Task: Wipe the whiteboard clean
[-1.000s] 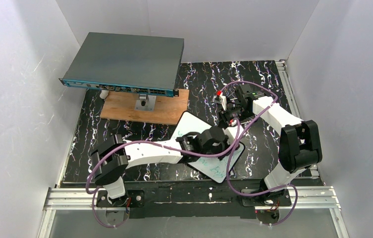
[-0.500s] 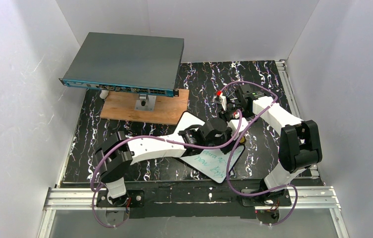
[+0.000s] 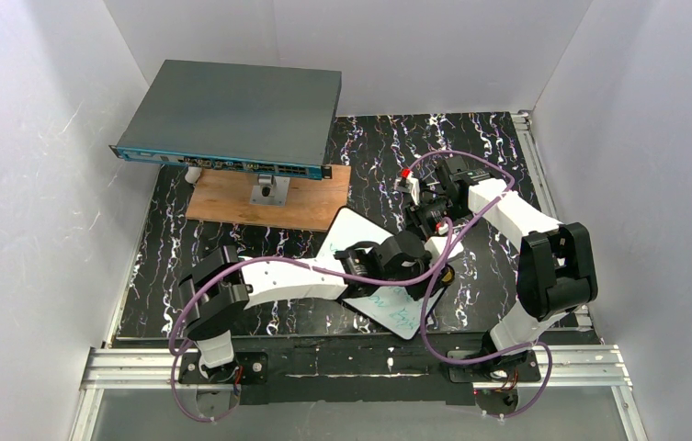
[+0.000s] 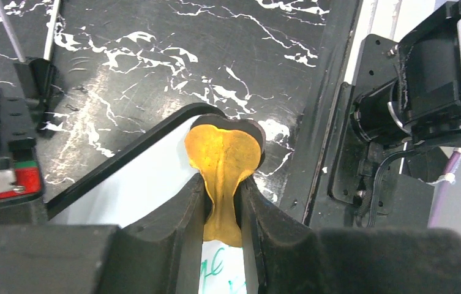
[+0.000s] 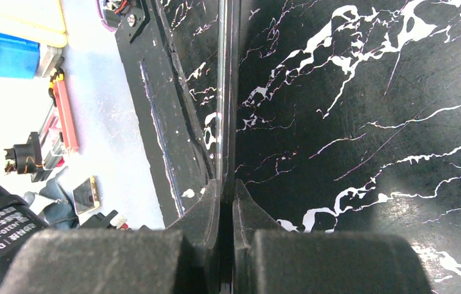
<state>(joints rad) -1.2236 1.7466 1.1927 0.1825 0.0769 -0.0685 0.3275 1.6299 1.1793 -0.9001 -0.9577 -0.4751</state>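
Note:
The whiteboard (image 3: 349,230) lies slanted on the black marbled table, with green writing at its near end (image 3: 395,310). My left arm stretches across it. My left gripper (image 3: 436,266) is shut on a yellow wiping pad (image 3: 448,273). In the left wrist view the pad (image 4: 223,150) is pinched between the fingers and sits at the board's dark-rimmed corner, on the white surface (image 4: 148,184), with green strokes (image 4: 215,269) just behind it. My right gripper (image 3: 432,223) is shut on the board's far right edge, seen edge-on as a thin strip (image 5: 224,92) running away from the right gripper (image 5: 226,187).
A large grey flat box with a blue front (image 3: 232,115) stands at the back left over a brown wooden plank (image 3: 268,197). White walls close in three sides. Metal rails (image 3: 360,367) run along the near edge. The right arm's base (image 4: 417,92) stands at the near right corner.
My left gripper has carried the pad a little toward the near side, by the board's right corner, covering more of the green writing. The right arm has stayed put, still holding the board's edge.

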